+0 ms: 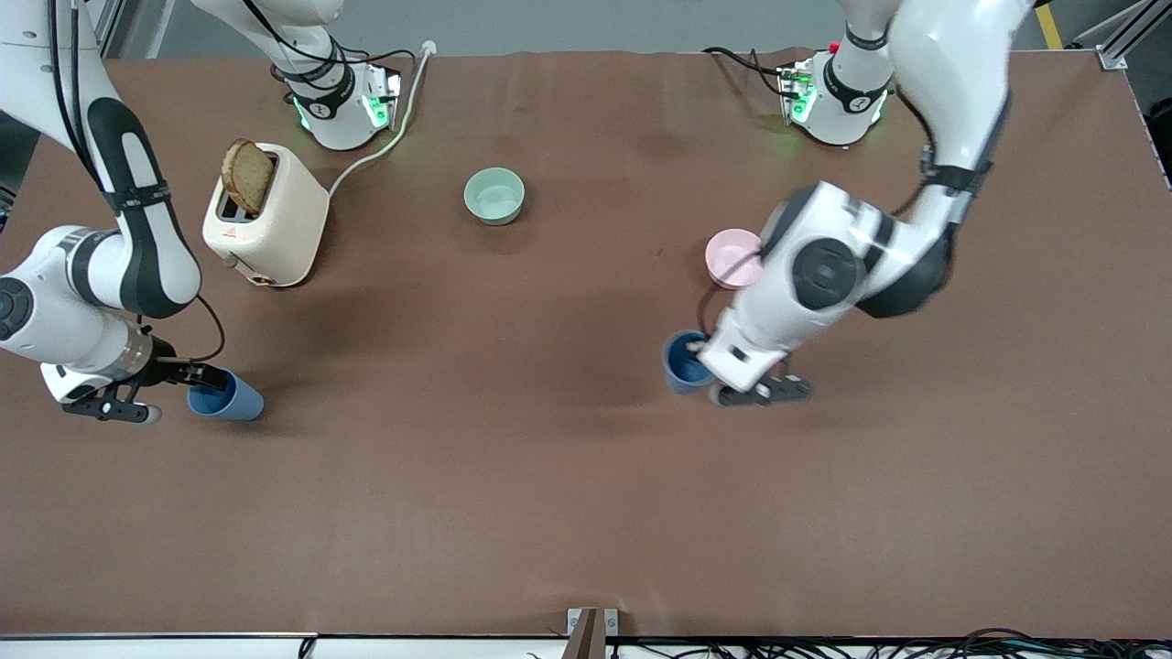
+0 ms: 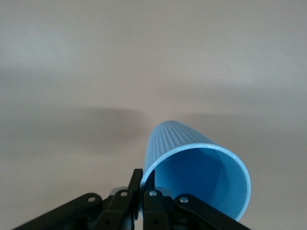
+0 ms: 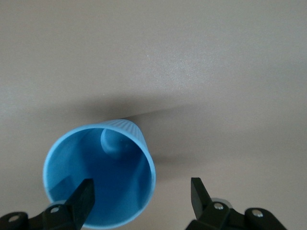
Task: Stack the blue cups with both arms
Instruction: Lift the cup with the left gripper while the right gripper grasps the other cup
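Observation:
One blue cup [image 1: 682, 363] is near the table's middle, toward the left arm's end. My left gripper [image 1: 703, 355] is shut on its rim. In the left wrist view the fingers [image 2: 136, 179] pinch the wall of the ribbed cup [image 2: 192, 160], which tilts away from the gripper [image 2: 142, 176]. The second blue cup [image 1: 231, 400] is at the right arm's end of the table. My right gripper [image 1: 203, 376] is open at its rim. In the right wrist view one finger [image 3: 82, 197] is inside the cup [image 3: 96, 167] and the other is outside, so the gripper [image 3: 141, 190] straddles the wall.
A cream toaster [image 1: 265, 215] with a slice of bread sticking up stands near the right arm's base, its cable running to the back edge. A pale green bowl [image 1: 494, 195] sits at the middle back. A pink bowl [image 1: 731, 256] is partly hidden by the left arm.

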`<state>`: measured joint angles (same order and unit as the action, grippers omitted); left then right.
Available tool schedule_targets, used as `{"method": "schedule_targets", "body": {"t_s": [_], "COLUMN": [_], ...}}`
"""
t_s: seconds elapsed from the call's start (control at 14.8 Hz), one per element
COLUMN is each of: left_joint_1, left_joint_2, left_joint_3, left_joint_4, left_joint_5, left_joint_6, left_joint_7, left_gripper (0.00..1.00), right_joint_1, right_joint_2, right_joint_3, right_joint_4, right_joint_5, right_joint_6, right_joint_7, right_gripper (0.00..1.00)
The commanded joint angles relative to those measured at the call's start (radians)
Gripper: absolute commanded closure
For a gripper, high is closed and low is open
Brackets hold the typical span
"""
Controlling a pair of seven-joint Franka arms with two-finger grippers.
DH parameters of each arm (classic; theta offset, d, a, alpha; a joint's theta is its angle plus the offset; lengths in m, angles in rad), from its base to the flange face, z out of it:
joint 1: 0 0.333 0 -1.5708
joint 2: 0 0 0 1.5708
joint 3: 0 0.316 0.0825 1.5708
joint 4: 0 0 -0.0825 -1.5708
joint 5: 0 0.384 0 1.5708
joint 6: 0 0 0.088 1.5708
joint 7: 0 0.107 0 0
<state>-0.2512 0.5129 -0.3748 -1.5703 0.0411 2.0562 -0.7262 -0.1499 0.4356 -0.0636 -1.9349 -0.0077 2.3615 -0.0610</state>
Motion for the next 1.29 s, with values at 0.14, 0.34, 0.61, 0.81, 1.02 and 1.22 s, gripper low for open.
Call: {"method": "schedule_targets", "body": {"t_s": [0.14, 0.34, 0.61, 0.81, 1.02, 1.22], "left_joint_1": [-0.219, -0.293, -0.364, -0.419, -0.418, -0.358], "left_joint_2": [0.103, 0.173, 0.223, 0.248, 0.231, 0.138], "left_joint_3": [0.01, 0.01, 0.062, 0.115, 0.123, 0.129], "left_joint_4": [0.064, 0.067, 0.07, 0.104, 0.125, 0.17], "left_joint_5": [0.005, 0.005, 0.005, 0.003, 0.005, 0.005], "left_joint_6": [0.048, 0.203, 0.266, 0.274, 0.266, 0.172], "left_joint_7": [-0.318, -0.398, -0.406, -0.406, -0.403, -0.397], "left_gripper": [1.0, 1.0, 0.99, 0.91, 0.0, 0.0], "right_joint_1": [-0.013, -0.011, -0.004, 0.003, 0.041, 0.094], "right_joint_2": [0.011, 0.003, -0.089, -0.171, -0.231, -0.27], "right_joint_3": [0.011, 0.011, 0.011, 0.016, 0.016, 0.018], "right_joint_4": [-0.015, -0.015, -0.003, 0.042, 0.126, 0.178], "right_joint_5": [-0.017, -0.015, -0.017, -0.017, -0.011, -0.003], "right_joint_6": [0.022, 0.004, -0.131, -0.264, -0.402, -0.505], "right_joint_7": [-0.011, -0.02, -0.014, -0.013, -0.002, 0.078], "right_gripper": [0.55, 0.9, 0.97, 0.99, 0.99, 0.99]}}
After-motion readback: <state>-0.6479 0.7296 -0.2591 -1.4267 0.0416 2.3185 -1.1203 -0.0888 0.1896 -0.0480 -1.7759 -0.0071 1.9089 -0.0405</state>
